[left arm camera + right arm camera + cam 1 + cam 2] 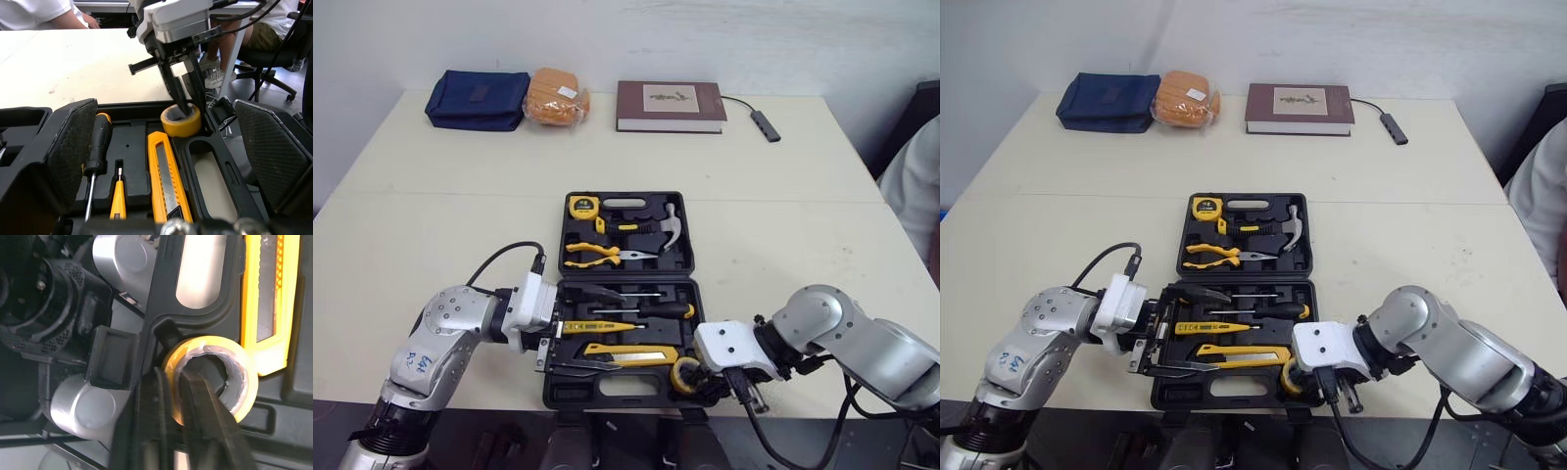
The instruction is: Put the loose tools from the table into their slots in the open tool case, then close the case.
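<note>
The black tool case (626,198) lies open near the table's front edge. Its far half holds a tape measure (582,207), pliers (597,255) and a hammer (661,227). The near half holds a screwdriver (96,147), a test pen (117,205) and a yellow utility knife (166,181). A yellow tape roll (685,374) sits at the near right corner. My right gripper (183,105) is shut on the roll's wall, one finger inside the hole and one outside. My left gripper (587,331) is open over the near half's left side, its pads (73,142) straddling the tools.
At the table's back lie a blue pouch (478,98), an orange packet (557,96), a brown book (669,105) and a cabled grey adapter (765,124). A person (913,186) sits at the right edge. The case's handle recess (210,181) faces the table's front edge.
</note>
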Tool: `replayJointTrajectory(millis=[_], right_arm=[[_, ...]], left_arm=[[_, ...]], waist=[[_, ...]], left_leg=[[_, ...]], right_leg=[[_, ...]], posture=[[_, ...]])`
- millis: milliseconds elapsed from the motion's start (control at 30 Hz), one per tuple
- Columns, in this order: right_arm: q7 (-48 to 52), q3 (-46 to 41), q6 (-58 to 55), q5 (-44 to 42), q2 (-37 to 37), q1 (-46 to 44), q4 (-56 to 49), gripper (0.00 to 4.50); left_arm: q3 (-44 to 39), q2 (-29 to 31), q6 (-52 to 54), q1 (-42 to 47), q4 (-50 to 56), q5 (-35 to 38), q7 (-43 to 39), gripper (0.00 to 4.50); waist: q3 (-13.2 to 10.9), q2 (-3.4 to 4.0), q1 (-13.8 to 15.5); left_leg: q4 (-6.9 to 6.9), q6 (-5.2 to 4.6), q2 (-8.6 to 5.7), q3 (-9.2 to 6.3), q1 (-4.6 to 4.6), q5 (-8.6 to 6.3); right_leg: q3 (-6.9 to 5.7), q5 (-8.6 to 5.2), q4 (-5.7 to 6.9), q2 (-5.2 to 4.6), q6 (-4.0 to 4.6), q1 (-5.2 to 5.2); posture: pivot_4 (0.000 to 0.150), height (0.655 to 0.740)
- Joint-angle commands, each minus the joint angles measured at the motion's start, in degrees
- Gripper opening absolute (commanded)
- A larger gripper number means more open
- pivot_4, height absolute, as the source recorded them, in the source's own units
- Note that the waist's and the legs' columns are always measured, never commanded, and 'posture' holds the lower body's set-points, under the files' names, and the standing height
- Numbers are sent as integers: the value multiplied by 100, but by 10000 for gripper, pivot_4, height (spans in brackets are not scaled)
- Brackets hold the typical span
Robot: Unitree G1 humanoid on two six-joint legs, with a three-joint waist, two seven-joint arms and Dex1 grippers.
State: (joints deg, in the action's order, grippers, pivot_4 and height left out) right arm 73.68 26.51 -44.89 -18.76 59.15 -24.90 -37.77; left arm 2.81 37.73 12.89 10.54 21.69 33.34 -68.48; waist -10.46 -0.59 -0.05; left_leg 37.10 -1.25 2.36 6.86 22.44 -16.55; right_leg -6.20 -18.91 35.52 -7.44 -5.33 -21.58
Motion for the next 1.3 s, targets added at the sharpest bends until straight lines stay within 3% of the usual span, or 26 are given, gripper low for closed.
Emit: replayJointTrajectory(millis=[33, 167, 333, 500, 633, 733, 833, 867, 1300], right_arm=[[120, -326, 256, -163, 47, 24, -8, 26263], [659, -838, 124, -1025, 275, 180, -187, 44756], [934, -1312, 27, -1632, 547, 281, -199, 44756], [909, -2300, 1002, -2061, -69, 988, 470, 44756], [767, -2556, 1664, -2073, -738, 1550, 721, 32327], [631, -2386, 2200, -1725, -1093, 1753, 919, 16056], [572, -2182, 2862, -1295, -1432, 1901, 1170, 2964], [563, -2146, 3030, -1204, -1509, 1918, 1238, 1347], [239, -1419, 3564, -238, -1730, 2000, 1888, 1347]], left_arm=[[-17, -14, -63, 11, 107, -14, 23, 45000], [-42, -3, -5, -11, 146, 30, 56, 45000], [-73, 12, 13, -39, 186, 33, 94, 45000], [-138, 12, -76, -127, 214, -29, 222, 45000], [-117, 16, -85, -154, 228, -42, 241, 45000], [-100, 38, -47, -119, 215, -20, 202, 45000], [-114, 111, 10, -82, 199, 33, 100, 45000], [-125, 128, 22, -72, 192, 45, 80, 45000], [-182, 336, 171, -216, 277, 194, -131, 45000]], waist=[[0, 0, 0], [-2, -3, 2], [-2, -3, -2], [-5, -9, 11], [-7, -10, 18], [-8, -12, 17], [-8, -12, 5], [-8, -12, 4], [-9, -11, 3]], left_leg=[[-1, 1, 0, 0, 0, 0], [1, 1, 0, 1, 2, 1], [1, -19, 0, -1, 1, -11], [-1, -17, 1, -1, 0, -10], [0, -15, -2, 2, 1, -7], [7, -18, -2, 1, 0, -7], [2, -17, -3, 3, -3, -7], [1, -15, -2, 2, -3, -7], [2, 5, -2, 4, -3, 5]], right_leg=[[-1, 0, 0, 1, 0, 0], [-1, 0, -2, 1, 0, 0], [-2, 0, -1, 1, 0, 2], [-3, 0, -2, 2, 0, 3], [-6, 1, -2, 3, -2, 6], [-5, 3, 1, 2, -5, 8], [-2, 3, 2, 3, -6, 7], [-3, 2, 2, 4, -5, 6], [-1, 2, 3, 3, -4, 4]], posture=[[1500, 7400], [1500, 7400], [1500, 7400], [1500, 7400], [1500, 7400], [1500, 7400], [1500, 7400], [1500, 7400], [1500, 7400]])
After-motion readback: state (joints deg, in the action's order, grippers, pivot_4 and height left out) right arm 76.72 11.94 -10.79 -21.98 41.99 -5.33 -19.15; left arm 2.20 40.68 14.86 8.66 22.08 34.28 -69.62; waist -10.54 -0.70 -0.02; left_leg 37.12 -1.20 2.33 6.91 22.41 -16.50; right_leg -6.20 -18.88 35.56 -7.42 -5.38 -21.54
